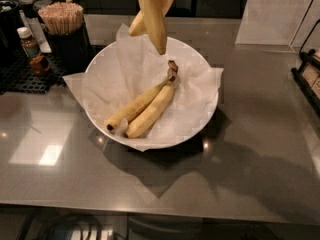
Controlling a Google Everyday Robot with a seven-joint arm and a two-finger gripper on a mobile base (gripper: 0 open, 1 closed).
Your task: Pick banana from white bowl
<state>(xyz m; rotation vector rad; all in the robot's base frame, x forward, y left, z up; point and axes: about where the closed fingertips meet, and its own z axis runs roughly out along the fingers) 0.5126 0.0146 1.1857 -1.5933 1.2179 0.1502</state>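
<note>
The white bowl (pixel 212 111), lined with crinkled white paper, sits mid-counter. Two yellow bananas (pixel 145 109) lie in it side by side, joined at a dark stem (pixel 172 70) that points to the far right. Two more bananas, held in my gripper (pixel 145 42), hang down from the top edge over the bowl's far rim, well above the others. Only their lower ends show: a long one tapering to a tip (pixel 159 46) and a shorter one (pixel 135 29) to its left. The gripper is shut on them, out of view.
A black cup of wooden sticks (pixel 61 19), a small bottle (pixel 27 41) and a black mat (pixel 22 79) stand at the back left. A clear stand (pixel 280 14) is at the back right, and a dark rack (pixel 307 74) is at the right edge. The counter (pixel 250 174) is glossy grey.
</note>
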